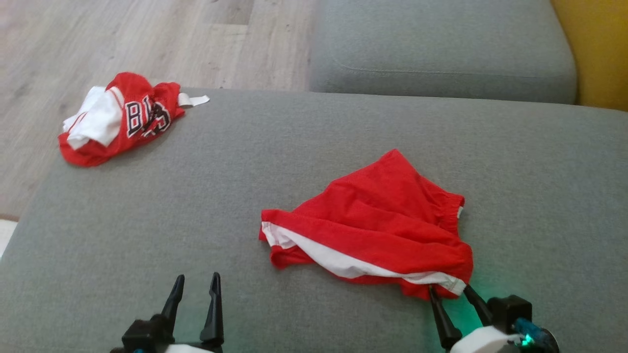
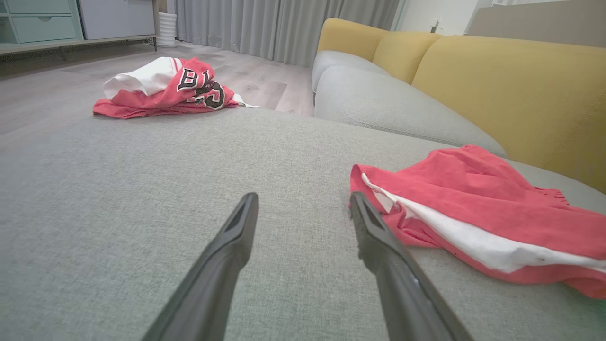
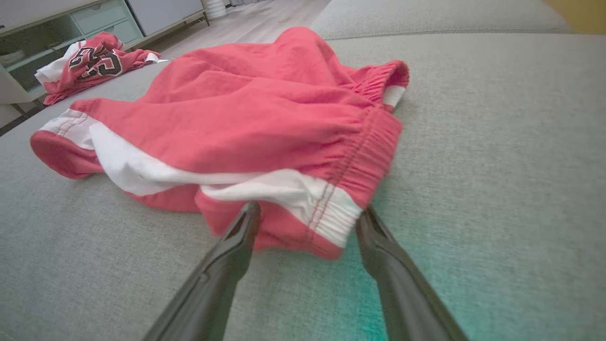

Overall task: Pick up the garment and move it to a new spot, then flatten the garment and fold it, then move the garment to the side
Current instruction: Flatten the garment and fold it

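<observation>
Head view, read from left to right. A crumpled red and white jersey with dark lettering is seen at the far left corner of the grey seat cushion, a white strip of it trailing along the far edge; pale wood floor is visible beyond that corner. At the near edge, left of the middle, the left gripper is held with its two dark fingers spread and nothing between them, the bare cushion being seen in the gap in the left wrist view. The red shorts, white-trimmed and loosely bunched, are laid right of the cushion's middle, well apart from the jersey, with the gathered waistband turned toward the right edge. At the near edge on the right, the right gripper is set against the nearest corner of the shorts; its fingers are spread and placed one on each side of that white-banded corner, the tips touching the fabric but not pinching it. A second grey cushion is set beyond the far edge, and a yellow backrest is seen at the far right.
</observation>
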